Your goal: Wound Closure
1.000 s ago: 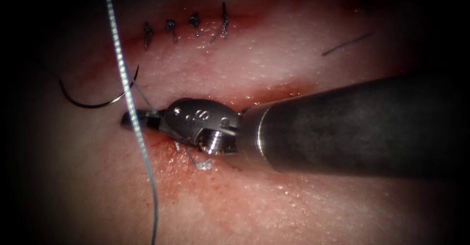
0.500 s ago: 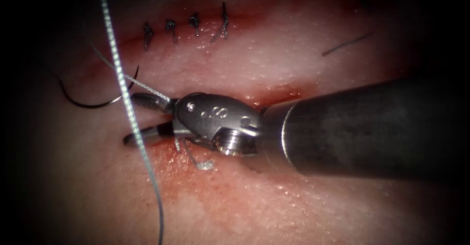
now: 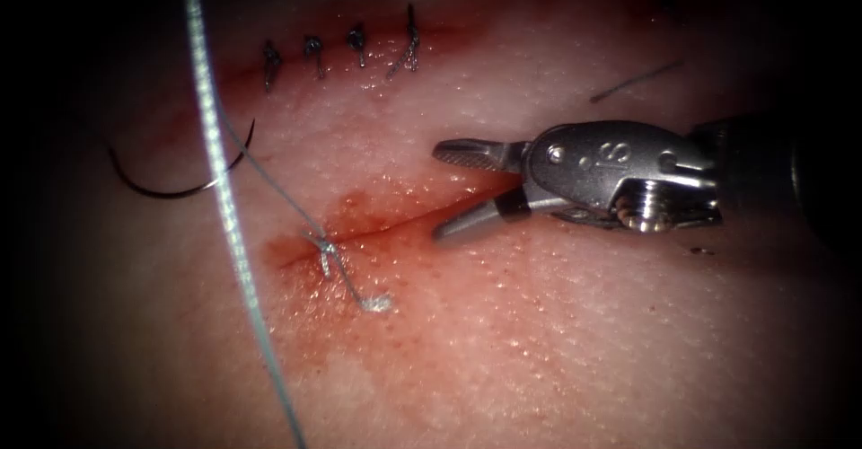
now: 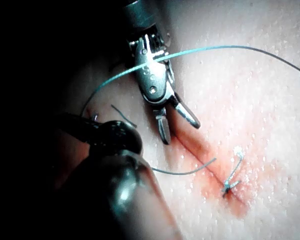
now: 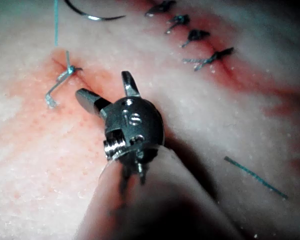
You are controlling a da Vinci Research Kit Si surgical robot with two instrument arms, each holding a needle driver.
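Right tool [image 3: 449, 189]: polished silver steel wrist housing, rounded, stamped with a small "S" and a round pivot pin beside it; a threaded screw head sits on its underside. Two short tapered jaws, inner faces finely serrated. Shaft [image 3: 772, 175] behind it dark grey, matte, cylindrical.

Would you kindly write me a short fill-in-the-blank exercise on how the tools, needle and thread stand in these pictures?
1. The right tool has its fingers ____ and holds nothing.
2. The curved needle lies on the tissue to the ____ of the cut, held by neither tool.
3. A knot sits at the cut's ____ end, with a short thread tail.
4. Above the cut is a finished row of ____ dark stitches.

Missing words: open; left; left; four
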